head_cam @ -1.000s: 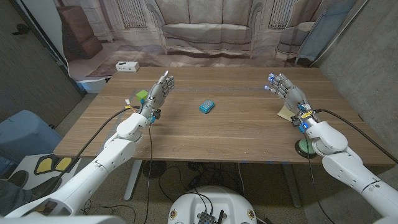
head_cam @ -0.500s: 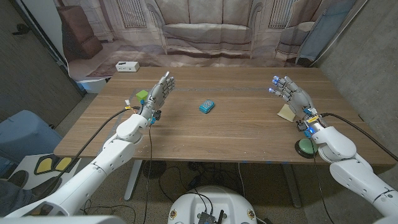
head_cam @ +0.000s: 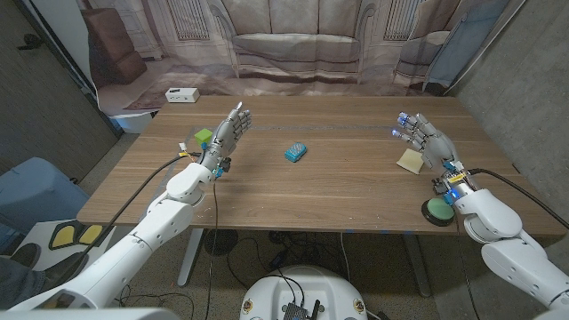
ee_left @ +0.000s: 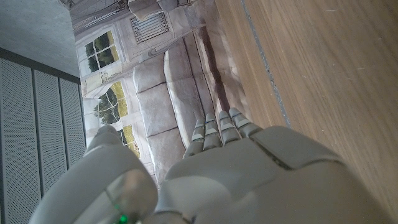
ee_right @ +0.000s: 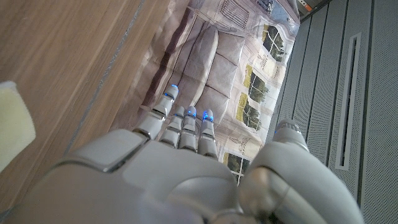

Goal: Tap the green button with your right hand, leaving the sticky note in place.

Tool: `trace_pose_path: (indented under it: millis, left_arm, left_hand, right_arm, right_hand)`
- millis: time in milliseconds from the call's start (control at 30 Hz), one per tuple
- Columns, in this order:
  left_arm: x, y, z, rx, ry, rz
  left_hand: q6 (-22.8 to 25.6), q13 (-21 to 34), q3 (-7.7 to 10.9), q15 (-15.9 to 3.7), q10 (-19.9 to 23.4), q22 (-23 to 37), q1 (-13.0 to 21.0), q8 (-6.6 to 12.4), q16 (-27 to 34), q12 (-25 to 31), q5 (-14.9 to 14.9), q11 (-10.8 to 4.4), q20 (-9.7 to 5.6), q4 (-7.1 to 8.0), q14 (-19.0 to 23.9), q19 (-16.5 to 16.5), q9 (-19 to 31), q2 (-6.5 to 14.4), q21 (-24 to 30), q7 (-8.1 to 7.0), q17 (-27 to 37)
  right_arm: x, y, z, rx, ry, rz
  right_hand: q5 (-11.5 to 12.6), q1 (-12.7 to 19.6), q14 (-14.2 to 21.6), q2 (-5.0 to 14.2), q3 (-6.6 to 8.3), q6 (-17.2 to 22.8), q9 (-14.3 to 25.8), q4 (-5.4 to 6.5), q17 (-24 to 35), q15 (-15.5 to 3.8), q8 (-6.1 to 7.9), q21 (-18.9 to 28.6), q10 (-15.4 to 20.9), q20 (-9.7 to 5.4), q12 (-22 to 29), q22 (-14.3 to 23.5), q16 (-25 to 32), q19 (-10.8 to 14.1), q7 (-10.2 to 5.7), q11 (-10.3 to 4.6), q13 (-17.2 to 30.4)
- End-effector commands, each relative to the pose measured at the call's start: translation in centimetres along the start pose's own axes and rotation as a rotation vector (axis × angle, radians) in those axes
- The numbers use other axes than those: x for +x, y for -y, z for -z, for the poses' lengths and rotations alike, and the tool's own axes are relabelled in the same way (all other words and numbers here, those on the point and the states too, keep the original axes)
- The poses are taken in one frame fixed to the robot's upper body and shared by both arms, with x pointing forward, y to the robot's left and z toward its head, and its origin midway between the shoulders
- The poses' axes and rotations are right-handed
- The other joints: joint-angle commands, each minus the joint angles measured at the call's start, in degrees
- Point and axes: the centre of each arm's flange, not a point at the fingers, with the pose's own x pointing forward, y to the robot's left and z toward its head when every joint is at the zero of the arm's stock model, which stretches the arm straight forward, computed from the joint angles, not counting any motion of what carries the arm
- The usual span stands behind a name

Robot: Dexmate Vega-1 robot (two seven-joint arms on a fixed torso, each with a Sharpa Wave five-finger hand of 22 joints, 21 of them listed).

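The green button (head_cam: 436, 209) sits in a dark round base near the table's front right edge, partly hidden by my right wrist. A pale yellow sticky note (head_cam: 410, 160) (ee_right: 12, 124) lies on the wood just beyond it. My right hand (head_cam: 425, 140) (ee_right: 168, 168) is raised above the note and the button, fingers straight and apart, holding nothing. On the left side of the table my left hand (head_cam: 226, 135) (ee_left: 230, 168) stands upright with its fingers extended, also empty.
A small blue object (head_cam: 296, 152) lies near the table's middle. A green block (head_cam: 204, 136) sits just left of my left hand. A white box (head_cam: 182, 95) rests at the far left corner. A backdrop showing a sofa (head_cam: 293, 40) hangs behind the table.
My right arm has drawn back toward the front right of the table, uncovering more of the sticky note and the green button. The left arm has not moved.
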Motion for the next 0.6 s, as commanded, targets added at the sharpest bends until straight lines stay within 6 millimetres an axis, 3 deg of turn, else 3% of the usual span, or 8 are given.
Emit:
trace_pose_path:
  millis: [33, 500, 600]
  left_arm:
    - [0.4, 0.5, 0.1, -0.004, -0.003, 0.010]
    - [0.6, 0.8, -0.1, 0.003, 0.001, 0.004]
    - [0.8, 0.8, 0.1, -0.004, -0.004, 0.006]
  left_hand:
    - [0.22, -0.01, 0.08, -0.28, 0.53, 0.06, 0.68, 0.19, -0.10, 0.31, 0.09, -0.02, 0.15, -0.15, 0.11, -0.07, 0.25, 0.25, -0.47, 0.13, 0.26]
    - [0.32, -0.13, 0.04, -0.36, 0.39, 0.07, 0.80, 0.02, -0.35, 0.12, 0.03, -0.28, -0.05, -0.31, -0.19, -0.66, 0.25, 0.34, -1.15, -0.08, 0.26]
    - [0.78, -0.19, 0.02, -0.60, 0.71, 0.06, 0.87, 0.10, -0.27, 0.18, -0.01, -0.17, -1.06, -0.40, 0.17, -0.26, 0.26, 0.39, -1.23, -0.10, 0.25]
  right_arm:
    - [-1.9, 0.4, -0.5, -0.010, -0.003, 0.029]
    - [-3.8, 0.7, -1.2, -0.019, 0.010, 0.058]
    - [-4.0, 0.8, -1.4, -0.016, 0.017, 0.058]
  right_hand:
    - [0.07, -0.46, 0.39, 0.19, -0.06, 0.46, 0.30, -0.40, -0.08, -0.04, -0.06, -0.39, 0.67, 0.19, -0.23, 0.29, 0.30, 0.60, 0.18, -0.05, 0.16]
    - [0.05, -0.56, 0.48, 0.26, -0.11, 0.52, 0.29, -0.48, -0.09, -0.06, -0.11, -0.74, 0.80, 0.35, -0.29, 0.30, 0.23, 0.49, 0.11, -0.29, 0.17]
    - [0.05, -0.58, 0.48, 0.25, -0.12, 0.56, 0.29, -0.50, -0.10, -0.07, -0.11, -0.83, 0.70, 0.38, -0.35, 0.30, 0.20, 0.41, 0.11, -0.13, 0.17]
